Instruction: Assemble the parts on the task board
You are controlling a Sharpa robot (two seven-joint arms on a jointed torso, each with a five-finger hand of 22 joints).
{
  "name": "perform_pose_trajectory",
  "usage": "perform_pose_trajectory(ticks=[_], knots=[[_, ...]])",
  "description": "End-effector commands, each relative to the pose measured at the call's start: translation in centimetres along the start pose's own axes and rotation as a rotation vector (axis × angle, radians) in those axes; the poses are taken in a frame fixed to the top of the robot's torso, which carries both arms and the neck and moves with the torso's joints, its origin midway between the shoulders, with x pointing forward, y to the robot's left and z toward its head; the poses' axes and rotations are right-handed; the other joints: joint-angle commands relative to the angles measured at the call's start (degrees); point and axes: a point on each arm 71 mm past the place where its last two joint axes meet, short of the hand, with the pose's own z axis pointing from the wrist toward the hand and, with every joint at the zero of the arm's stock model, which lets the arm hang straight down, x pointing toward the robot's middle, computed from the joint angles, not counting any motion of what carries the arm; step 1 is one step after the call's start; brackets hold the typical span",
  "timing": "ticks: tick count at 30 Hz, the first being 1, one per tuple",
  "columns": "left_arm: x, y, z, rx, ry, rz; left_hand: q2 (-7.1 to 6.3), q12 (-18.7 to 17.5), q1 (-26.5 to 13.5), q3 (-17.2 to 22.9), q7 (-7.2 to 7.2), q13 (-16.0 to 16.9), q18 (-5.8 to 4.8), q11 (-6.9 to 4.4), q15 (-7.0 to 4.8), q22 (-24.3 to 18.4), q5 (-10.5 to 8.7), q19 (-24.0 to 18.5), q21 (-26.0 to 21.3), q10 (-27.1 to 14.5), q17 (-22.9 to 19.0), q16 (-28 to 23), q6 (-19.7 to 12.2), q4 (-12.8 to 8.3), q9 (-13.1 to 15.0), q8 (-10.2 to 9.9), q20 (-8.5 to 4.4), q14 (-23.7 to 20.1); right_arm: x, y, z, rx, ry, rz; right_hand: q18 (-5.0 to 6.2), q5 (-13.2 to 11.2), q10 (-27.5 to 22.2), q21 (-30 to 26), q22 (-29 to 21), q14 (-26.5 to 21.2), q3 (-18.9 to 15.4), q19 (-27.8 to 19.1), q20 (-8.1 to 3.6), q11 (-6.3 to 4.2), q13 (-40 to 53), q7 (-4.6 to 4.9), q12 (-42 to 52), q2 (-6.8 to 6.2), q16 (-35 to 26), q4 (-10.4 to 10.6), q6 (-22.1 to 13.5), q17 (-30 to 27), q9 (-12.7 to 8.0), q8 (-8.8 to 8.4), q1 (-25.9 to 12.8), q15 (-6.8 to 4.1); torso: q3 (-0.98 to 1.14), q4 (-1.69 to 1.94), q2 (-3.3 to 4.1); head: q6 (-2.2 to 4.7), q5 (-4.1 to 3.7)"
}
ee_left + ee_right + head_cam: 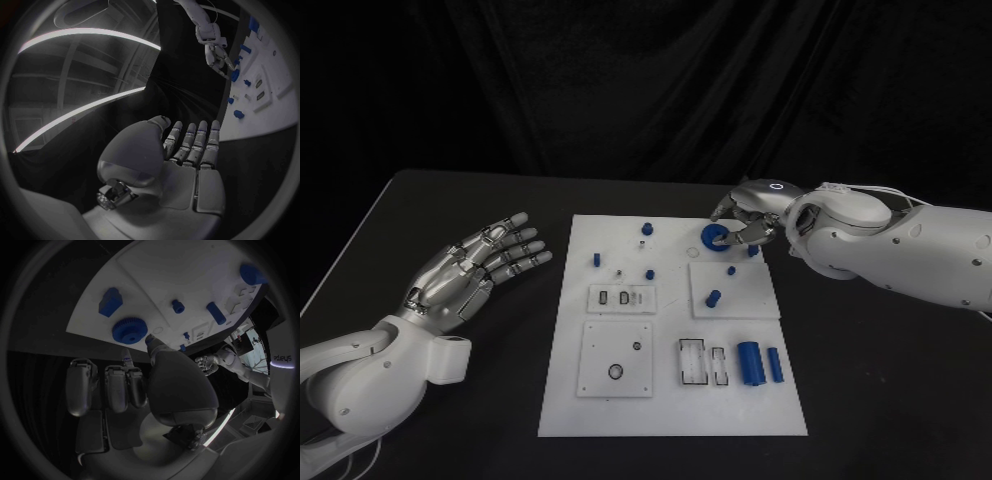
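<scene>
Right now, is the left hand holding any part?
No: the left hand lies open beside the task board, fingers spread, nothing in it.

Black table [877, 380] under the white task board [672, 405].

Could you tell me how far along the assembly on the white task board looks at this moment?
Early, it seems. Done: a few small blue pegs stand on the white task board. In hand: the right hand is at the round blue toothed gear near the far edge; whether it grips it is unclear. Left: two blue cylinders lie loose, slots stay unfilled, and the left hand rests open beside the board.
</scene>
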Motion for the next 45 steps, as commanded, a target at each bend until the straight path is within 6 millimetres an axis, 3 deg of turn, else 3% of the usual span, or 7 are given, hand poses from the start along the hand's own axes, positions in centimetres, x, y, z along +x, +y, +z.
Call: perform_pose_trajectory(ticks=[1, 14, 24, 30, 36, 40, 45], knots=[[0.1, -1.7, -0.1, 0.235, 0.012, -0.014, 0.26, -0.24, 0.23, 0.10, 0.36, -0.08, -0.55, 0.38, 0.34, -0.08, 0.22, 0.10, -0.25, 0.02, -0.04, -0.37, -0.05, -0.21, -0.08, 0.16, 0.08, -0.16, 0.5, -0.2, 0.0, 0.026, 0.028, 0.005, -0.60, 1.97, 3.11, -0.25, 6.89, 3.80, 0.05, 0.04, 0.20, 0.18, 11.70, -0.06, -0.27, 0.02, -0.32, -0.85, 1.09, 9.96, -0.03, 0.41, 1.14, 0.23, -0.09, -0.17, -0.06, -0.06, 0.19], [0.2, -1.6, -0.1, 0.230, 0.014, -0.016, 0.28, -0.25, 0.23, 0.20, 0.41, -0.12, -0.62, 0.43, 0.39, -0.09, 0.21, 0.13, -0.25, 0.01, -0.08, -0.41, -0.15, -0.28, -0.10, 0.13, 0.08, -0.13, 1.5, -0.5, 0.2, 0.049, 0.066, 0.004, -0.46, 10.79, 2.63, -0.90, 6.78, 3.65, 2.28, -0.27, 0.19, 0.20, 11.32, 0.07, -0.57, -0.17, -0.77, -3.75, 2.02, 9.86, -0.20, -0.06, 4.25, 0.24, -0.11, -0.18, -0.13, -0.44, 0.38], [0.1, -1.6, 0.0, 0.226, 0.014, -0.016, 0.28, -0.26, 0.23, 0.25, 0.44, -0.13, -0.65, 0.47, 0.42, -0.10, 0.21, 0.14, -0.25, 0.00, -0.11, -0.43, -0.21, -0.33, -0.11, 0.11, 0.08, -0.13, 1.8, -0.4, 0.2, 0.049, 0.079, -0.015, -0.30, 12.45, 2.06, -1.54, 6.56, 3.33, 4.61, -0.69, 0.03, -0.12, 10.85, -0.33, -0.87, -0.94, -1.28, -6.36, -0.32, 9.49, -0.83, -0.39, 6.57, 0.01, -0.11, -0.12, -0.06, -0.56, 0.33], [0.1, -1.5, 0.0, 0.220, 0.014, -0.018, 0.25, -0.27, 0.22, 0.36, 0.55, -0.18, -0.73, 0.58, 0.48, -0.11, 0.17, 0.18, -0.26, -0.02, -0.17, -0.49, -0.32, -0.44, -0.12, 0.07, 0.07, -0.12, 1.9, -0.3, 0.1, 0.042, 0.084, -0.027, -0.22, 12.88, 1.76, -1.99, 6.45, 3.12, 6.37, -0.96, -0.05, -0.08, 10.64, -0.24, -1.05, -1.42, -1.65, -8.09, 2.56, 9.26, 0.19, 1.33, 7.64, 0.00, -0.10, -0.14, -0.07, -0.51, 0.38], [0.1, -1.5, -0.1, 0.215, 0.013, -0.019, 0.23, -0.28, 0.21, 0.41, 0.61, -0.20, -0.77, 0.64, 0.52, -0.12, 0.15, 0.20, -0.26, -0.03, -0.19, -0.51, -0.37, -0.48, -0.13, 0.06, 0.08, -0.12, 1.8, -0.1, 0.1, 0.026, 0.068, -0.033, -0.25, 15.14, 2.06, -2.02, 6.84, 3.25, 6.36, -0.79, -0.33, -0.48, 10.99, -0.72, -1.01, -0.79, -1.68, -9.79, 7.63, 9.61, 5.63, 8.29, 7.58, -0.24, -0.10, -0.22, -0.08, -0.40, 0.40], [0.0, -1.5, -0.1, 0.214, 0.012, -0.018, 0.23, -0.28, 0.21, 0.41, 0.61, -0.20, -0.77, 0.64, 0.52, -0.12, 0.15, 0.20, -0.26, -0.03, -0.19, -0.51, -0.37, -0.48, -0.13, 0.06, 0.08, -0.12, 1.6, 0.1, 0.0, 0.014, 0.051, -0.041, -0.31, 17.47, 2.33, -1.95, 7.26, 3.44, 5.77, -0.54, -0.60, -0.82, 11.27, -1.12, -0.97, 0.02, -1.62, -10.68, 5.46, 10.00, 12.24, 15.23, 6.87, -0.52, -0.08, -0.17, -0.11, -0.36, 0.39], [0.0, -1.5, -0.1, 0.211, 0.012, -0.019, 0.22, -0.28, 0.20, 0.43, 0.65, -0.21, -0.79, 0.67, 0.55, -0.12, 0.13, 0.21, -0.26, -0.03, -0.20, -0.52, -0.36, -0.51, -0.13, 0.06, 0.08, -0.11, 1.2, 0.8, -0.1, -0.010, 0.024, -0.042, -0.37, 16.73, 2.43, -1.92, 7.53, 3.52, 5.65, -0.35, -0.64, -0.83, 11.40, -1.35, -0.94, 0.10, -1.65, -10.62, 3.37, 10.16, 16.01, 19.01, 6.01, -0.67, -0.07, -0.23, -0.12, -0.34, 0.57]])
